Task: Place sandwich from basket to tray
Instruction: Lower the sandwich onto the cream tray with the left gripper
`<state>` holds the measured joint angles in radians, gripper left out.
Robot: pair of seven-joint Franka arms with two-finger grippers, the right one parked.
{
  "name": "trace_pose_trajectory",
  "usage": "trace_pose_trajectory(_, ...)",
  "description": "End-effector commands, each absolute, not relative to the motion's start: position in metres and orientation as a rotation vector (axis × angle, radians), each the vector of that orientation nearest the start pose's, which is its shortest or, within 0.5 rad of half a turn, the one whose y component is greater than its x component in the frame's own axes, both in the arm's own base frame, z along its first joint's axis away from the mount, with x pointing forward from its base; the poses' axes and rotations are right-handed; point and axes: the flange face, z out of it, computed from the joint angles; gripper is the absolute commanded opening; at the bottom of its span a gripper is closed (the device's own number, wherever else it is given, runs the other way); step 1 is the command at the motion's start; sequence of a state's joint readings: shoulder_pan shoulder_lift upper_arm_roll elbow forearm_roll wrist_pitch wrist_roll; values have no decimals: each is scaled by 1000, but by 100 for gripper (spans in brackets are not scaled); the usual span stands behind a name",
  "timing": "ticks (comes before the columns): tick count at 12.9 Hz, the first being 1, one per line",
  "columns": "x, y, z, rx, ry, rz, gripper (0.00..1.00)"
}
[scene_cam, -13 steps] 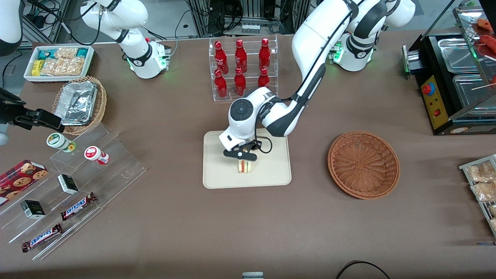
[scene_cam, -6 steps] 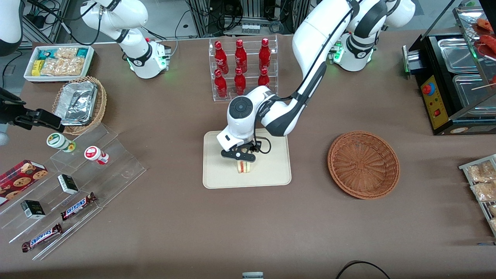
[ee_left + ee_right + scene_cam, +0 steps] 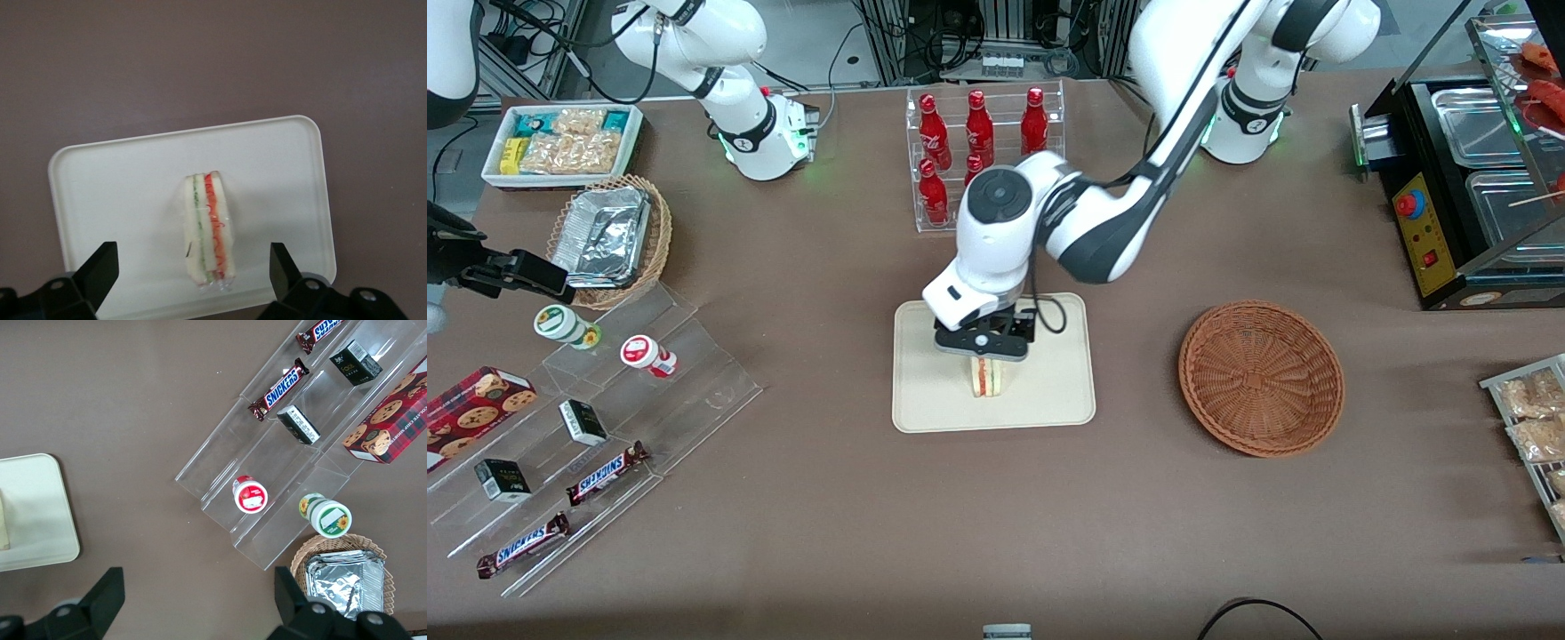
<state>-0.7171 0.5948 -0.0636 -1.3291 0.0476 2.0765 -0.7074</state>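
The sandwich (image 3: 986,379) (image 3: 208,230) stands on its edge near the middle of the cream tray (image 3: 1049,396) (image 3: 120,193), its red and green filling stripes showing. My gripper (image 3: 983,345) (image 3: 193,267) hangs above the sandwich, open, with its black fingers (image 3: 100,267) well apart on either side and touching nothing. The reddish-brown wicker basket (image 3: 1261,377) sits beside the tray toward the working arm's end of the table, with nothing in it.
A clear rack of red bottles (image 3: 983,156) stands farther from the front camera than the tray. Clear acrylic steps with snack bars and cups (image 3: 596,418) and a tan basket with foil trays (image 3: 609,238) lie toward the parked arm's end. A black food warmer (image 3: 1463,191) sits past the basket.
My gripper has let go of the sandwich and risen straight up above it; the arm's wrist is now higher and closer to the bottle rack. The sandwich stays on the tray.
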Motion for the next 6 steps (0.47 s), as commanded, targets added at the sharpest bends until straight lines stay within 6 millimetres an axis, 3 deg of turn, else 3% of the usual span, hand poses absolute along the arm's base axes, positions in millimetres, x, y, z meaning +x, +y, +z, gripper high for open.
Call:
trace_pose_trajectory(1, 543, -454, 455, -3208, -9, -150, 100)
trace_pose_trajectory(2, 551, -427, 470, -3201, -57, -151, 100)
trace_pose_trajectory(6, 553, -338, 527, -3169, -126, -140, 100)
